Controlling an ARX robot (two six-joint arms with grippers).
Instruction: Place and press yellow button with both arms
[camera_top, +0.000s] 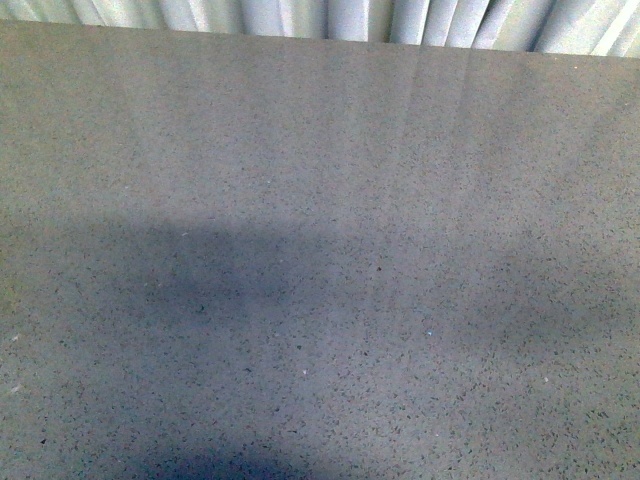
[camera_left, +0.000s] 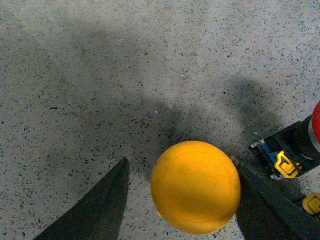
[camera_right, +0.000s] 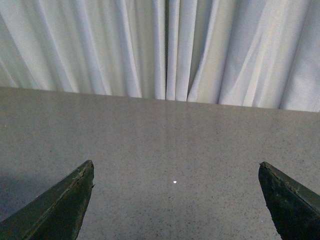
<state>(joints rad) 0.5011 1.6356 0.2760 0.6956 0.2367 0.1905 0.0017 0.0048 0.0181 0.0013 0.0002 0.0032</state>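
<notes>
Left gripper (camera_left: 182, 164): released. Its two black fingers (camera_left: 95, 205) stand either side of the yellow button (camera_left: 195, 187) without clamping it. A strip of bare table shows between one finger and the cap. The other finger sits just beside the cap rim, and you cannot tell from here whether it touches.

The yellow button sits between those fingers on the speckled grey table (camera_top: 320, 150), seen cap-on. Only the round orange-yellow dome shows; the collar and base are hidden under it.

Just beyond the near-touching finger lies a second switch body (camera_left: 289, 150), black with blue and yellow parts, tipped on its side. A red cap (camera_left: 316, 124) is cut off at the frame edge. A small yellow piece (camera_left: 312, 202) sits close by it, also cut off.

Right gripper (camera_right: 175, 164): released, jaws spread wide, nothing between them. It hangs over bare table, with a tiny white speck (camera_right: 174, 181) on the surface between the fingers.

In the front view you see neither arm nor the button. The pale curtain (camera_top: 330, 18) runs along the table's far edge at 12 o'clock. A soft shadow band reaches in from 9 o'clock, and a darker patch sits at 6 o'clock.
</notes>
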